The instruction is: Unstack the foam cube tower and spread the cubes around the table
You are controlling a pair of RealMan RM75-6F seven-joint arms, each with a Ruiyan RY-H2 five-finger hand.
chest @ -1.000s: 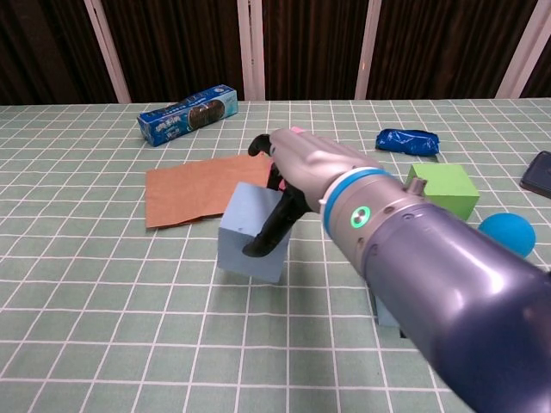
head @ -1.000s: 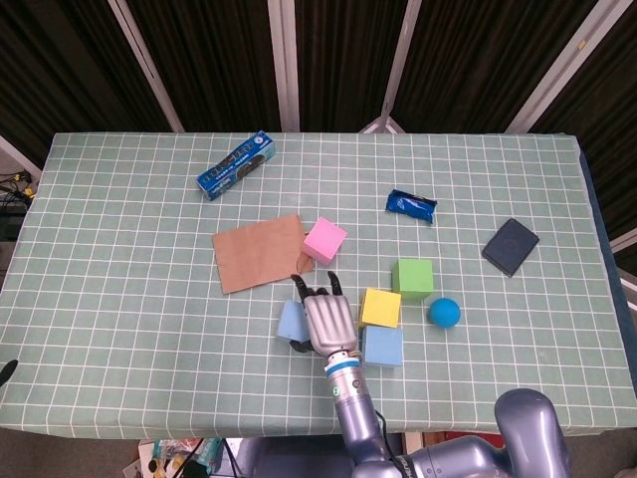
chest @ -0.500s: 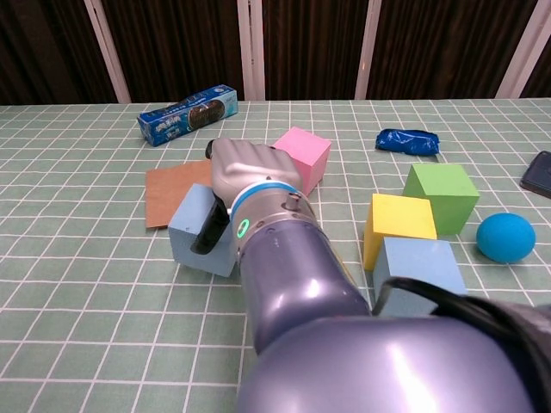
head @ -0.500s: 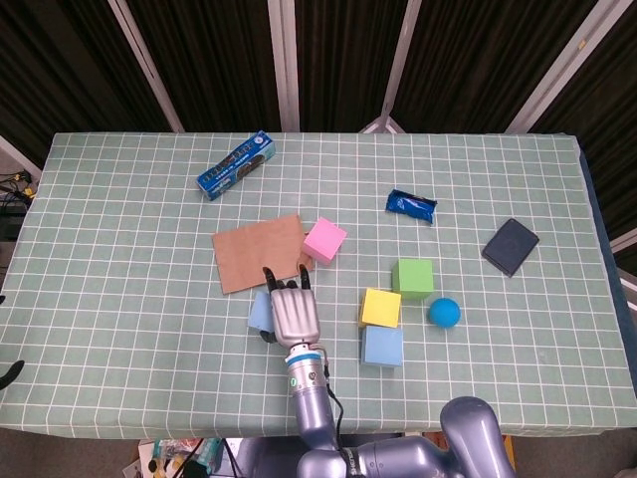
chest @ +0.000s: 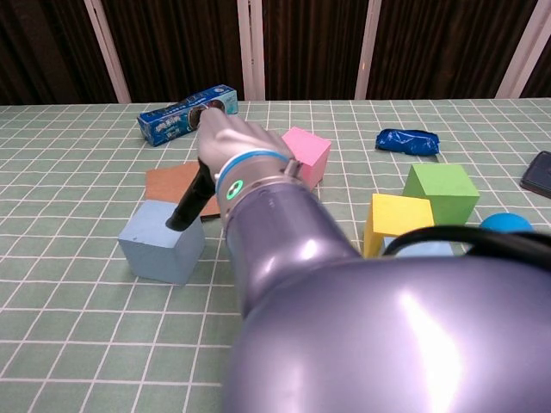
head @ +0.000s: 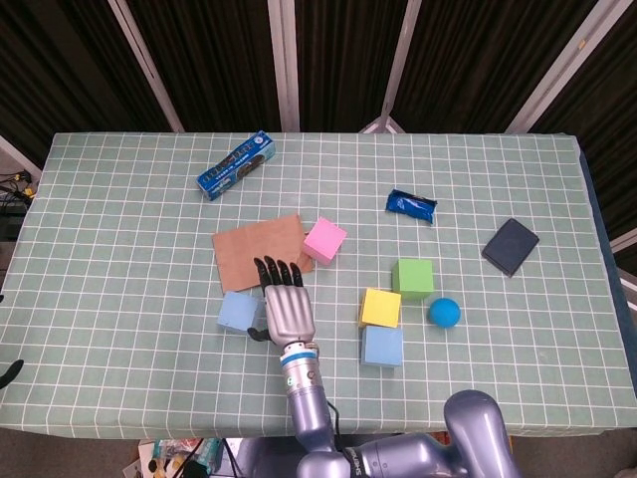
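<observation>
A light blue foam cube (head: 237,311) (chest: 162,241) sits flat on the table, left of my right hand (head: 287,304) (chest: 225,142). The hand's fingers (head: 279,271) stretch straight out over the brown sheet, and its dark thumb (chest: 185,206) lies against the cube's top right edge. A pink cube (head: 324,240) (chest: 306,155) stands just beyond the hand. To the right are a yellow cube (head: 380,307) (chest: 400,219), a second blue cube (head: 382,346) in front of it, and a green cube (head: 412,277) (chest: 442,191). A fingertip of my left hand shows at the left edge of the head view.
A brown paper sheet (head: 257,251) lies under the fingertips. A blue cookie box (head: 235,164) is at the back left, a blue packet (head: 411,205) and a dark wallet (head: 510,246) at the right. A blue ball (head: 444,313) rests beside the green cube.
My right hand carried the light blue cube leftward, away from the yellow and blue cubes. The cube was tilted in the grip; now it sits flat and the fingers are stretched out.
</observation>
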